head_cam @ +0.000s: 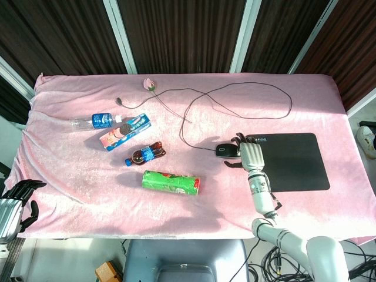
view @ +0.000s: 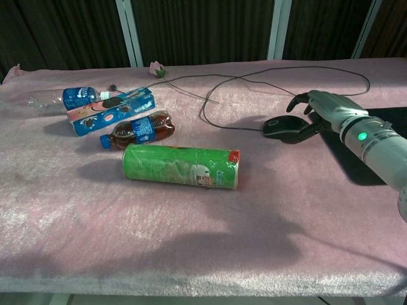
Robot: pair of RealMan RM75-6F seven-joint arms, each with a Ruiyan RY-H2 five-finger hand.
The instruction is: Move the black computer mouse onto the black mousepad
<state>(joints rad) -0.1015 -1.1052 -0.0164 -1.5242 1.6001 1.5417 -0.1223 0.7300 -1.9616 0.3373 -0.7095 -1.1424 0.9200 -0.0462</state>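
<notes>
Pink cloth is covering the tabletop point(head_cam: 76, 200), dark slatted panels standing behind it. Nearest, the left hand point(head_cam: 14, 202) is hanging off the tabletop's front corner, well apart from the mousepad point(head_cam: 296, 161), fingers curled on nothing. Further in, the right hand point(view: 318, 111) is cupping the mouse point(view: 283, 127) just beside the mousepad's left edge — fingers and thumb open on either side of it, though I cannot tell whether the grip is closing. The mouse is sitting on cloth, so the task's main move — shifting it onto the mousepad — appears not yet done.
</notes>
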